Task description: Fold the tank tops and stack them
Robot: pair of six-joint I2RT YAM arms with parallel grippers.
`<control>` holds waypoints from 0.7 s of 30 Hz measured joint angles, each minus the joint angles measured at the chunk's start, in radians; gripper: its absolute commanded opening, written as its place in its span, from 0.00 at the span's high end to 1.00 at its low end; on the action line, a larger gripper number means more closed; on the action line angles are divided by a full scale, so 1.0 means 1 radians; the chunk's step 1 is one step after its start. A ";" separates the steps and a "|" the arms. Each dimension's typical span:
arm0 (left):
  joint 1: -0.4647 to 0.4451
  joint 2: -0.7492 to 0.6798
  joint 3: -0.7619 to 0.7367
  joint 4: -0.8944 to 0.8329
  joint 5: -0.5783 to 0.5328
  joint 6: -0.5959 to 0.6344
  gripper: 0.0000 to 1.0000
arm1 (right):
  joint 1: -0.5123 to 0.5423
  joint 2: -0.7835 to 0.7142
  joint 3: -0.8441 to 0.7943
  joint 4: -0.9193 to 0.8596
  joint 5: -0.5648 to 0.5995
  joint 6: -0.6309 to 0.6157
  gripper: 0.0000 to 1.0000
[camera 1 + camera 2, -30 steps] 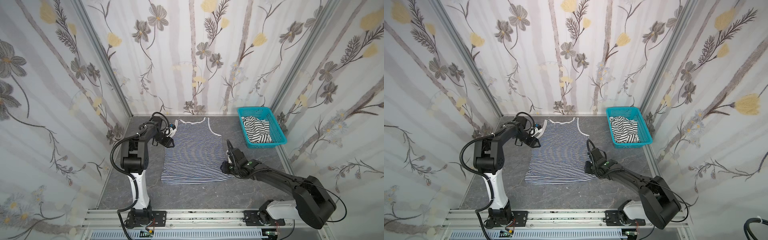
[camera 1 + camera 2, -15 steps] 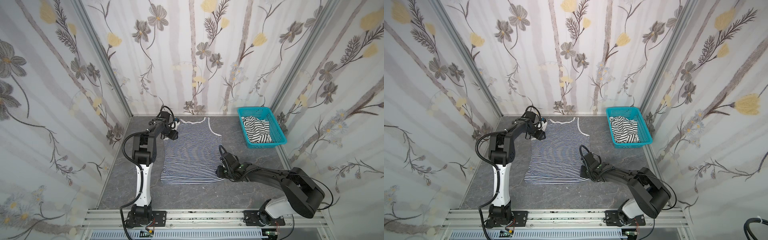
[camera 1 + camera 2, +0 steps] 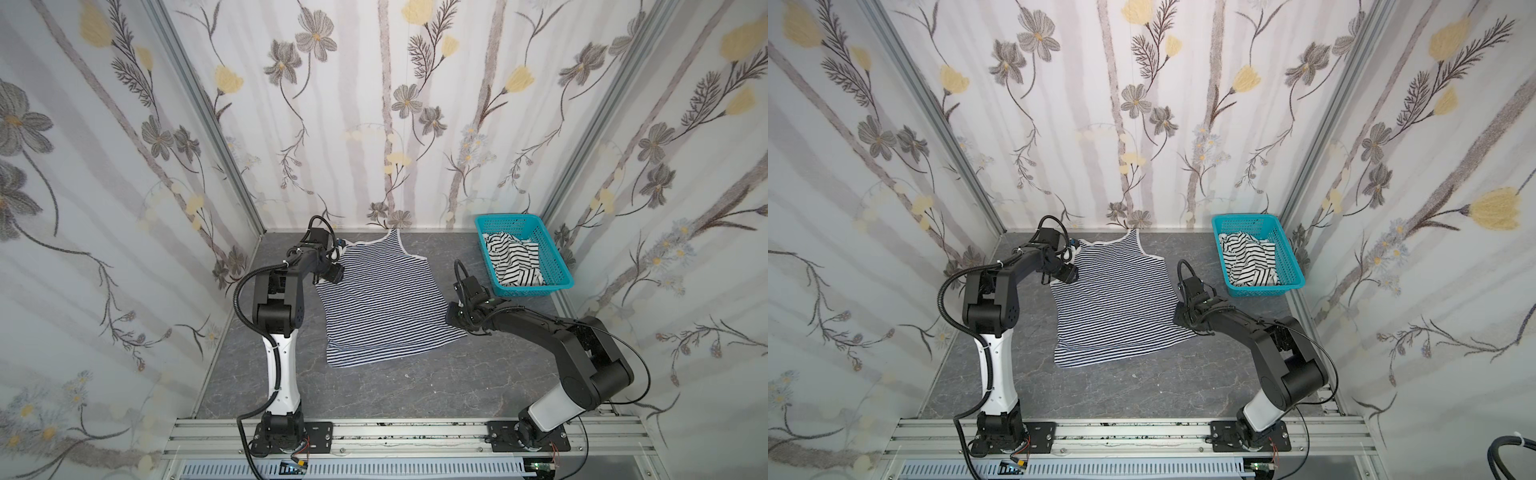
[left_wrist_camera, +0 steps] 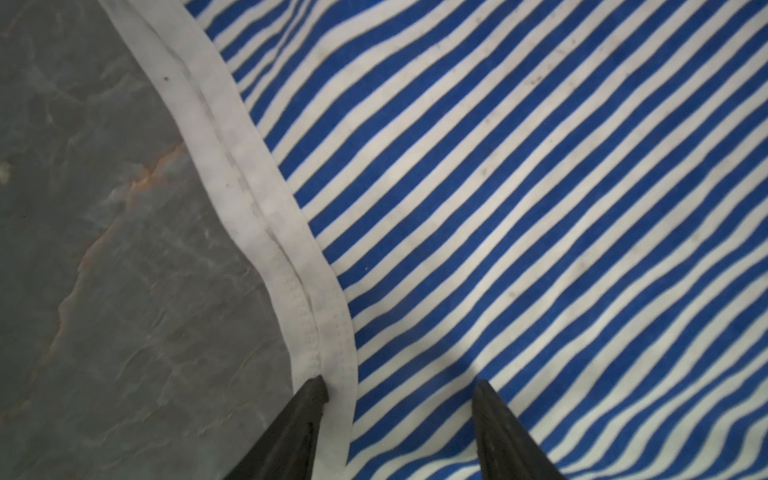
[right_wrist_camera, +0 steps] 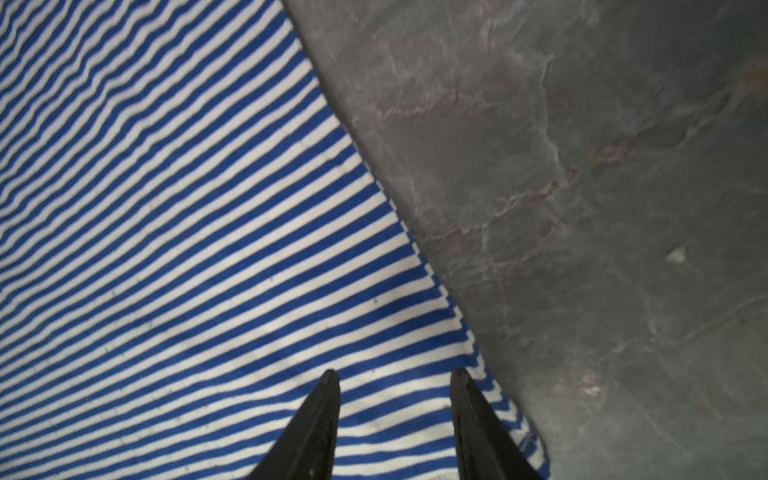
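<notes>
Left wrist view, left jaws parted over tank top trim, right jaws parted over its edge

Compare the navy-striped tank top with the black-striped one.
The navy-striped top lies spread flat on the table; the black-striped top sits crumpled in the teal basket. The navy-striped top's stripes are thin; the black-striped top's are wider. Both are striped with white and unfolded.

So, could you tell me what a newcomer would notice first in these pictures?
A navy top lies flat mid-table, the left hand open over its armhole trim and the right hand open over its right edge. A black-and-white top sits crumpled in the teal basket at far right.
</notes>
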 measured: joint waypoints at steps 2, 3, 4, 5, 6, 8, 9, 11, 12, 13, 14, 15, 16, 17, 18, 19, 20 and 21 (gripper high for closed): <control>0.000 -0.049 -0.071 -0.002 -0.004 0.001 0.39 | -0.019 0.044 0.071 -0.019 -0.018 -0.022 0.54; -0.002 -0.078 -0.112 -0.002 -0.004 0.000 0.38 | -0.031 0.071 0.112 -0.032 -0.030 -0.030 0.54; -0.002 -0.107 -0.151 -0.009 0.000 -0.001 0.38 | -0.041 0.097 0.150 -0.039 -0.047 -0.040 0.54; -0.003 -0.132 -0.182 -0.016 0.005 -0.003 0.37 | -0.048 0.113 0.177 -0.049 -0.050 -0.048 0.54; -0.004 -0.158 -0.216 -0.023 0.009 -0.007 0.37 | -0.052 0.123 0.207 -0.062 -0.048 -0.052 0.54; -0.004 -0.204 -0.274 -0.030 0.014 -0.023 0.35 | -0.047 0.112 0.238 -0.081 -0.029 -0.063 0.53; -0.003 -0.228 -0.300 -0.031 0.013 -0.026 0.34 | -0.031 0.097 0.249 -0.089 -0.020 -0.070 0.53; 0.000 -0.273 -0.331 -0.036 0.013 -0.044 0.32 | 0.013 0.062 0.261 -0.102 -0.015 -0.078 0.53; 0.002 -0.293 -0.335 -0.034 0.013 -0.052 0.31 | 0.038 0.043 0.260 -0.106 -0.010 -0.078 0.53; 0.004 -0.310 -0.334 -0.026 0.013 -0.053 0.30 | 0.062 0.026 0.252 -0.107 -0.004 -0.078 0.53; 0.004 -0.320 -0.327 -0.023 0.013 -0.059 0.29 | 0.081 0.013 0.240 -0.108 -0.001 -0.077 0.53; 0.004 -0.323 -0.312 -0.019 0.013 -0.064 0.29 | 0.102 0.000 0.221 -0.108 0.006 -0.076 0.53; 0.005 -0.320 -0.291 -0.015 0.015 -0.072 0.28 | 0.120 -0.013 0.197 -0.108 0.012 -0.068 0.53; 0.005 -0.312 -0.266 -0.015 0.018 -0.074 0.28 | 0.135 -0.023 0.174 -0.112 0.012 -0.061 0.52; 0.005 -0.299 -0.234 -0.010 0.025 -0.074 0.28 | 0.152 -0.035 0.148 -0.113 0.013 -0.050 0.52; 0.005 -0.278 -0.196 -0.003 0.034 -0.074 0.28 | 0.167 -0.045 0.123 -0.111 0.013 -0.041 0.52; 0.004 -0.256 -0.162 0.002 0.040 -0.074 0.28 | 0.179 -0.054 0.104 -0.109 0.013 -0.031 0.52; 0.001 -0.224 -0.121 0.004 0.046 -0.074 0.28 | 0.192 -0.062 0.083 -0.103 0.012 -0.020 0.52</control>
